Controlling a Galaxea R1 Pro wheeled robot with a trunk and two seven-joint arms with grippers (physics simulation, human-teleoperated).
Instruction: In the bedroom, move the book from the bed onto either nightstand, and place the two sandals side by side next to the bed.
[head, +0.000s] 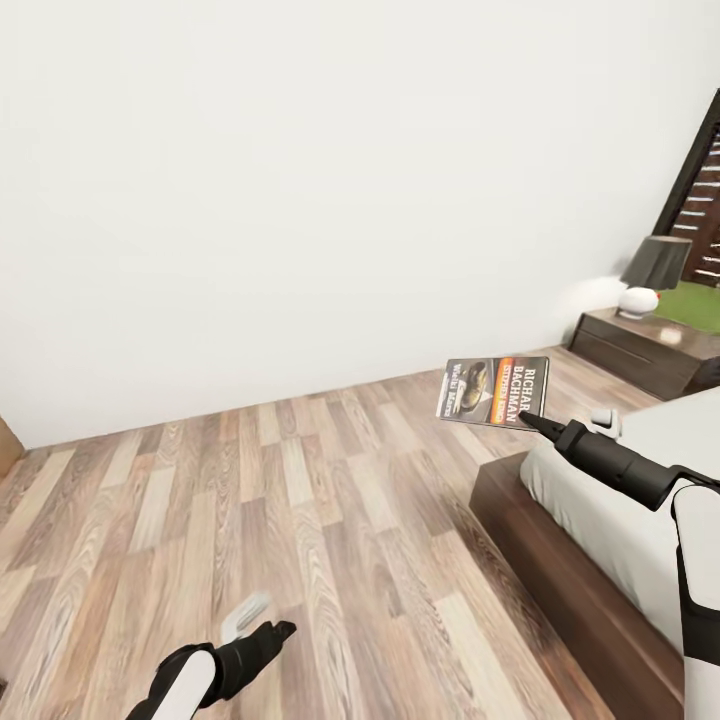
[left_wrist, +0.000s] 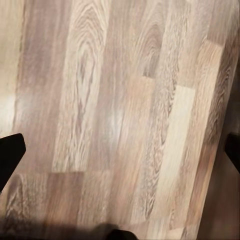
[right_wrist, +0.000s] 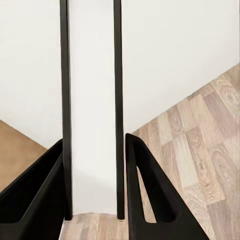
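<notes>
Book (head: 494, 391) pinched edge-on in your right fingers (right_wrist: 135, 165), aloft over floor beside the bed (head: 600, 510). Left fingers (left_wrist: 11, 155) spread, empty. Carry it level toward the nightstand (head: 640, 350) beyond the bed; lay it flat.

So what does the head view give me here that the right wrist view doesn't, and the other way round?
Head view: the book's cover facing the camera, held up by the right gripper over the floor beside the bed, with the nightstand and lamp beyond, and the left gripper low over the floor. Right wrist view: the book edge-on, clamped between two black fingers. Both: white wall and plank floor.
</notes>
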